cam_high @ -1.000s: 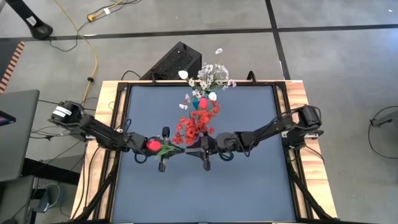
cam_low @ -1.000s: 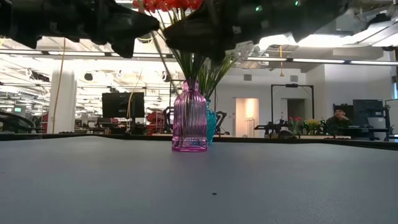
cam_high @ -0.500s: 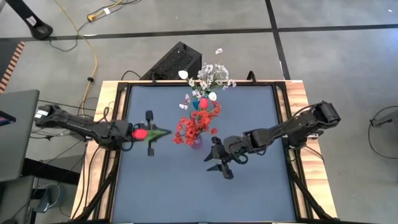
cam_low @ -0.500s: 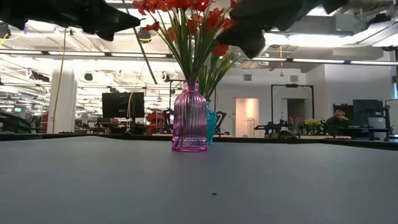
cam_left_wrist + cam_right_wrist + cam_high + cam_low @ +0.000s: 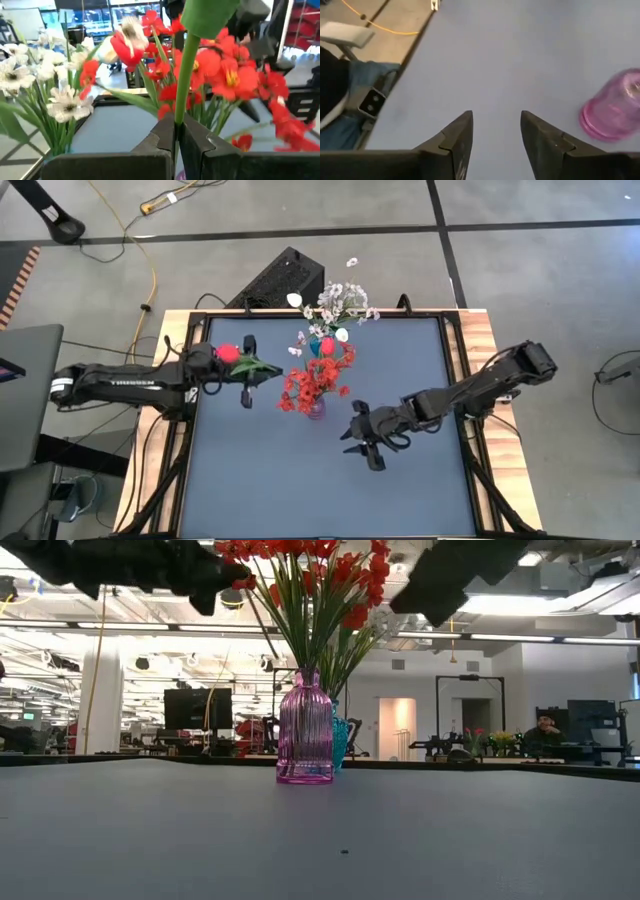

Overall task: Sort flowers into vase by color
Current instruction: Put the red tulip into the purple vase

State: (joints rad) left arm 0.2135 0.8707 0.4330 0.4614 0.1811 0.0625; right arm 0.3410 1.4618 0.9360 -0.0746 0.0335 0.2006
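At the left side of the table [image 5: 400,490], the left gripper [image 5: 247,370] is raised above the surface with its fingers [image 5: 162,142] pressed together on the green stem of a red tulip [image 5: 229,352]. From above, the bloom lies just behind the gripper, over the left arm, and its leaves point toward the middle of the table. The left wrist view shows the stem [image 5: 189,75] rising straight up out of the closed jaws.

Near the table's middle stands a pink ribbed vase [image 5: 304,728] filled with red flowers [image 5: 314,382]. Just behind it is a teal vase [image 5: 340,738] with white flowers [image 5: 340,302] and 1 red bloom.

To the right of the pink vase, the right gripper [image 5: 362,442] hangs above the table, apart from everything. Its 2 fingers [image 5: 457,137] are spread and hold nothing; in its wrist view the bare tabletop shows between them, with the pink vase off to one side.
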